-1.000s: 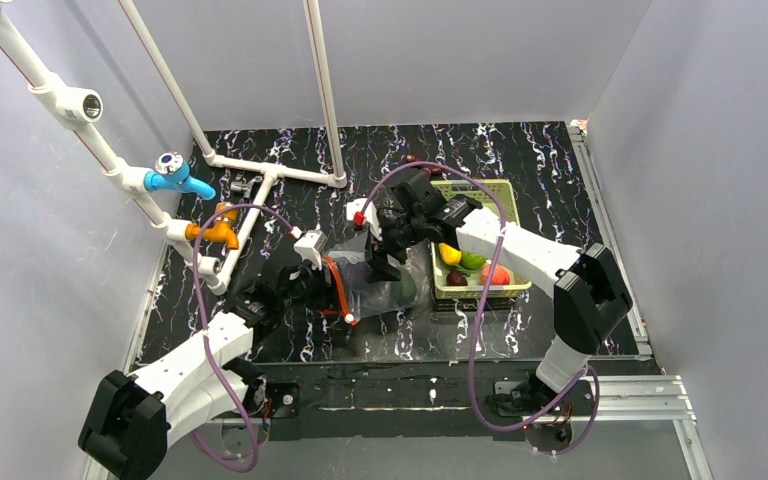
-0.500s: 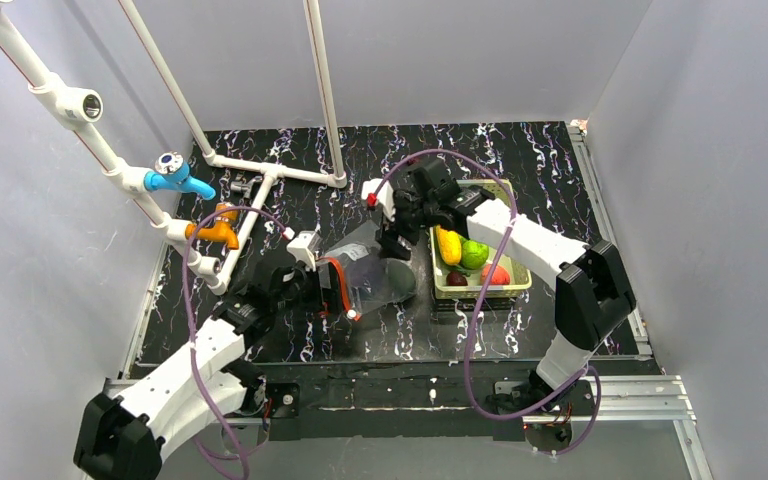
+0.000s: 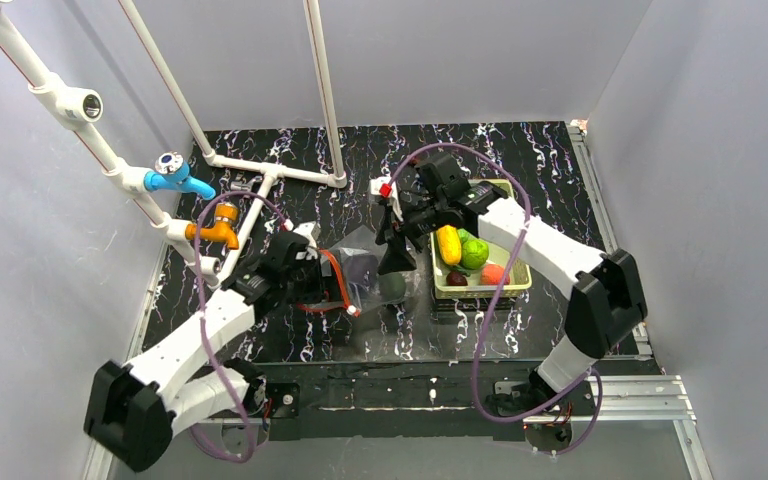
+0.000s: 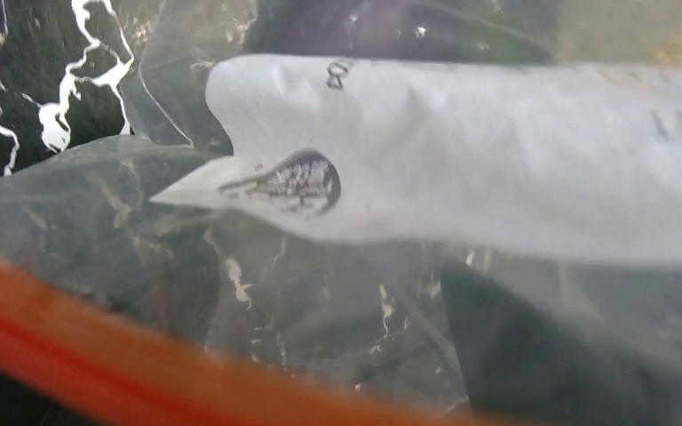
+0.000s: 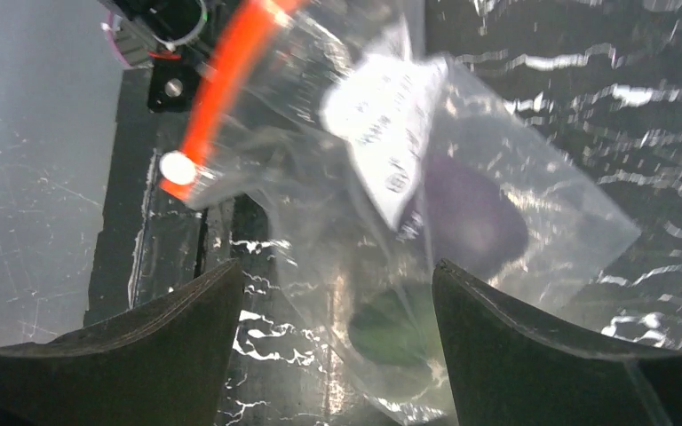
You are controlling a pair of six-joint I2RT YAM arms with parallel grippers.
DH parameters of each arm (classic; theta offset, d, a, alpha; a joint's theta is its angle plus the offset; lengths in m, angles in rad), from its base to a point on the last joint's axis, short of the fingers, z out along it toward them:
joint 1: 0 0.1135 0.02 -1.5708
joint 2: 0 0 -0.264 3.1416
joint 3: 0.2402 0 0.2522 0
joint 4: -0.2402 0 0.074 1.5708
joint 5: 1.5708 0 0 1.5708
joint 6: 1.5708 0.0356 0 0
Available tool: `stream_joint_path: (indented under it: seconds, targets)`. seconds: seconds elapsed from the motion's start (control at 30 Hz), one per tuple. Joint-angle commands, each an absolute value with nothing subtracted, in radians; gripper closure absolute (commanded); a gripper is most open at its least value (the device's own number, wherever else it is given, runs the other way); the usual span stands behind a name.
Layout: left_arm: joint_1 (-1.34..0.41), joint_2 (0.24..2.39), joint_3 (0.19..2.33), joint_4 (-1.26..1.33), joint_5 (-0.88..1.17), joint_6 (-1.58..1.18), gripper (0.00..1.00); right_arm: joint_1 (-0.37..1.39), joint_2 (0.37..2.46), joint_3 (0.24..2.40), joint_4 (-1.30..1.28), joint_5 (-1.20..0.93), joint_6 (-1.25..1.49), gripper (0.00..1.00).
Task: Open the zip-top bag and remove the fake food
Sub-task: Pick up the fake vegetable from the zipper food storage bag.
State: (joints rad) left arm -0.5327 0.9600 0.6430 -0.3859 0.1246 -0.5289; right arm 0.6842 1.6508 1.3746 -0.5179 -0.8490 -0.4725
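The clear zip-top bag (image 3: 365, 272) lies on the black marbled table, its red-orange zipper strip (image 3: 337, 287) at the left end. A purple eggplant (image 5: 475, 217) and a dark green avocado (image 5: 391, 333) show through the film. My left gripper (image 3: 312, 280) is at the bag's mouth. In its wrist view, film and zipper strip (image 4: 98, 355) cross the jaws and one dark finger (image 4: 533, 355) stands wide to the right, so it is open. My right gripper (image 5: 333, 266) hangs open above the bag, either side of the avocado. Other fake food lies in the basket: a yellow piece (image 3: 448, 243), a green fruit (image 3: 474, 252), a tomato (image 3: 493, 272).
The yellow-green basket (image 3: 520, 286) stands just right of the bag. A white pipe frame (image 3: 260, 175) with a blue valve (image 3: 175, 175) and an orange valve (image 3: 218, 230) fills the left back. Grey walls close in the table on three sides.
My left gripper's jaws have spread at the bag's mouth, and that arm has barely moved. The right gripper has risen a little. The bag's mouth has opened wider.
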Motion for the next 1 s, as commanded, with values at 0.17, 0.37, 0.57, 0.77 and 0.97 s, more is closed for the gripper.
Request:
stream_joint_path:
  seconds: [0.17,0.37,0.57,0.77,0.97]
  targets:
    - [-0.536,1.186,0.786,-0.338,0.218,-0.643,0.60,0.725,1.534,1.338,-0.339,-0.638,-0.451,0.16]
    - [-0.535,1.131,0.867,-0.571,0.079,-0.524,0.74,0.698,1.581,1.330,-0.366,-0.653,-0.451,0.16]
    - [-0.535,1.042,0.705,-0.411,0.066,-0.782,0.85,0.698,1.596,1.324,-0.334,-0.627,-0.451,0.16]
    - [-0.535,0.985,0.664,-0.315,0.116,-0.811,0.87,0.698,1.591,1.313,-0.316,-0.631,-0.137,0.16]
    - [-0.531,0.776,0.563,-0.171,0.188,-0.542,0.55,0.657,1.552,1.315,-0.334,-0.731,-0.153,0.16]
